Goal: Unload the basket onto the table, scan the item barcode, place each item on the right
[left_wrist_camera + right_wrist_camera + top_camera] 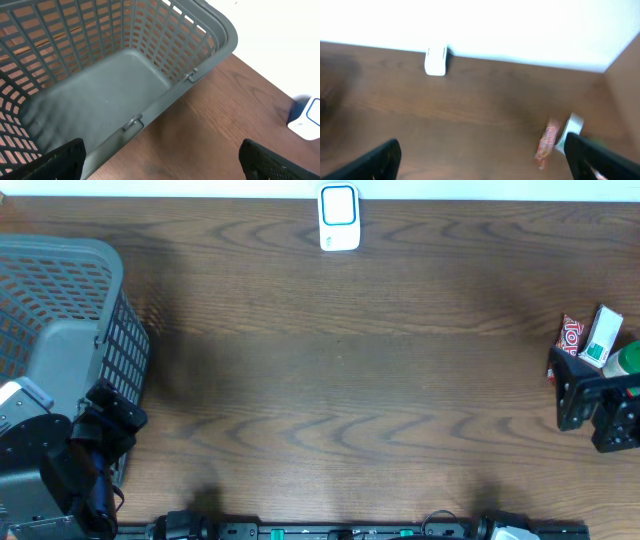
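Red pack (570,336) lies at the table's right edge, just beside a white box (603,335) and near the right gripper (485,167); the scanner (339,218) is well apart at the far edge. Both grippers gape wide and empty, the left gripper (162,165) by the basket (220,30). Risk: the items are crowded, so the fingers may catch the box too or cover the barcode.

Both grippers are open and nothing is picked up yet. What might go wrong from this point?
1. The red packet and white-green box lie bunched together by the right gripper; its wide-open jaws may nudge one or catch both.
2. The scanner stands far across the table, so a loose grasp might drop the item on the way.
3. The left gripper sits close to the basket and might snag its mesh.
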You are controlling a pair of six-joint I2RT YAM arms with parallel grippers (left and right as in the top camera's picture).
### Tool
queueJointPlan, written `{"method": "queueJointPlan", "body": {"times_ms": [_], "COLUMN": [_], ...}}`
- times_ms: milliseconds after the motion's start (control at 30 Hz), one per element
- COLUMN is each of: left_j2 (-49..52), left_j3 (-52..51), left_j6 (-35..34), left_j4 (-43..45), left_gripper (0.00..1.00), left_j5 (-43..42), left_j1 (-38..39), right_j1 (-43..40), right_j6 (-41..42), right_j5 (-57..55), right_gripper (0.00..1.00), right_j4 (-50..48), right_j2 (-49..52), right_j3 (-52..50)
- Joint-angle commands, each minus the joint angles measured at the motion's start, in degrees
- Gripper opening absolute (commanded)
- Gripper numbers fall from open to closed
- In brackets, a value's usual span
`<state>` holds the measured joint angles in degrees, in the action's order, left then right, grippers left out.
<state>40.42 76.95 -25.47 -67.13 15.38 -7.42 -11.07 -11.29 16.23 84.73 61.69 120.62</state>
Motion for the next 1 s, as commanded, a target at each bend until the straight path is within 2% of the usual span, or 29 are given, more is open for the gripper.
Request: {"method": "queueJointPlan", "body": {"times_ms": [0,100,200,333,567,700,800,967], "left_j2": [-0.09,-0.09,-0.09,-0.09,-0.09,-0.09,-0.09,-0.09], "left_j3": [0.13,0.13,0.13,0.13,0.13,0.13,0.13,0.13], "left_j6": [0.28,0.28,0.28,0.28,0.28,0.28,0.28,0.28], "left_j4": [-0.13,-0.13,-0.13,-0.13,-0.13,-0.13,-0.13,-0.13], "left_gripper": [0.98,0.98,0.98,0.98,0.98,0.98,0.98,0.98], "left_j5": [0.76,0.76,0.76,0.79,0.79,0.79,0.79,0.79], "left_j1": [-0.28,-0.28,-0.28,-0.28,-0.28,-0.28,-0.28,-0.28], "right_j1": [0.02,0.02,0.04,0.04,1.90,3.76,4.83,6.36], "right_j6": [-5.07,-5.05,-5.05,-5.03,-5.01,-2.56,2.60,7.41], "right_j5": [1.49,2.86,7.80,13.84,15.58,14.27,10.12,8.07], "right_gripper": [0.99,0.99,0.99,0.99,0.99,0.99,0.99,0.99], "right_j4": [-8.00,-19.98,-33.09,-45.99,-70.34,-80.56,-87.32,-93.42], "right_j2": [-5.35,-12.33,-21.29,-30.80,-44.52,-50.42,-54.14,-60.33], "right_j3": [-7.63,-19.50,-35.78,-53.66,-81.79,-93.04,-100.32,-109.18]}}
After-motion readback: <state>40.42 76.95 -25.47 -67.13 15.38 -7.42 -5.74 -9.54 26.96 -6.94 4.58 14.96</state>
